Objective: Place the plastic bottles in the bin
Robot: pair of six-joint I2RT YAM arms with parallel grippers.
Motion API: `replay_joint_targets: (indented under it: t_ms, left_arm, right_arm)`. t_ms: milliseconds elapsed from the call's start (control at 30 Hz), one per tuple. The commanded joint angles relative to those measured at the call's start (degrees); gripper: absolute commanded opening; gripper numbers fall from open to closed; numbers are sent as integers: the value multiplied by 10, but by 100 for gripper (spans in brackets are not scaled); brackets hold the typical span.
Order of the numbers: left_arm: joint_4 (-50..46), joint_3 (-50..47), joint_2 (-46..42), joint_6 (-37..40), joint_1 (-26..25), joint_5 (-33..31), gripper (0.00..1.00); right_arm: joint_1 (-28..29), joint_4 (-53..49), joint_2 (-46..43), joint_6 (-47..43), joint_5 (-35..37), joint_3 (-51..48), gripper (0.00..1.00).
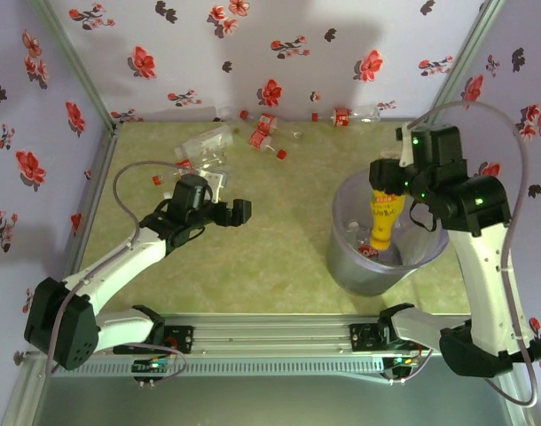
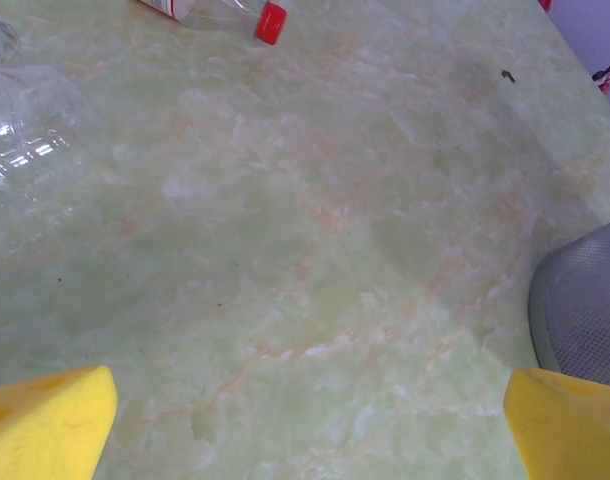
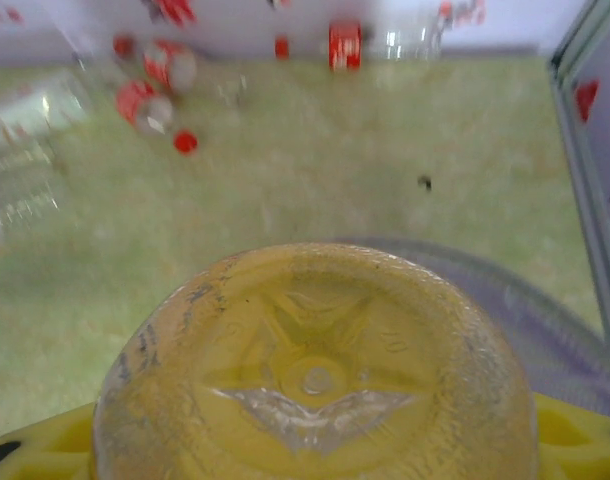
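While my right claw (image 1: 383, 188) grips the yellow bottle (image 1: 383, 217), the bottle hangs cap-down inside the mouth of the bin (image 1: 346, 262), its base toward my wrist camera.
My left claw (image 1: 238, 213) stands spread wide, holding nothing, well to the left of the bin, above bare table (image 1: 279, 240); the other plastic bottles (image 1: 263, 131) lie scattered beyond and left of the bin, along the flowered back wall (image 1: 297, 53).

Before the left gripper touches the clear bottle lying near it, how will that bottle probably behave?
The clear bottle looks empty, so it is probably light. It lies on its side on the smooth table, so it likely rolls if pushed. Its thin clear wall may dent when squeezed.
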Motion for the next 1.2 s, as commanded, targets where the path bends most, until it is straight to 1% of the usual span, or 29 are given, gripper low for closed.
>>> replay_joint_targets:
  t_ms: [0, 233, 333, 533, 633, 800, 1067, 1167]
  left_arm:
    - [17, 4, 7, -11, 4, -7, 100]
    - [13, 4, 5, -11, 10, -7, 100]
    - [16, 2, 5, -13, 11, -7, 100]
    - [8, -2, -1, -10, 12, -13, 100]
    - [12, -7, -3, -13, 16, -13, 100]
    - [10, -7, -4, -14, 18, -14, 100]
    - [-3, -12, -23, -14, 24, -25, 100]
    - [-3, -14, -24, -17, 25, -27, 100]
  right_arm:
    - [-2, -26, -12, 38, -42, -62, 45]
    - [-3, -6, -12, 78, -77, -171, 46]
    - [-5, 33, -11, 91, -103, -220, 46]
    - [-17, 105, 2, 96, -136, -285, 46]
    - [-18, 172, 2, 97, -160, -324, 48]
    - [-19, 277, 5, 107, -172, -372, 48]
    - [-18, 434, 15, 128, -212, -403, 47]
    - [-16, 481, 36, 138, -231, -404, 47]
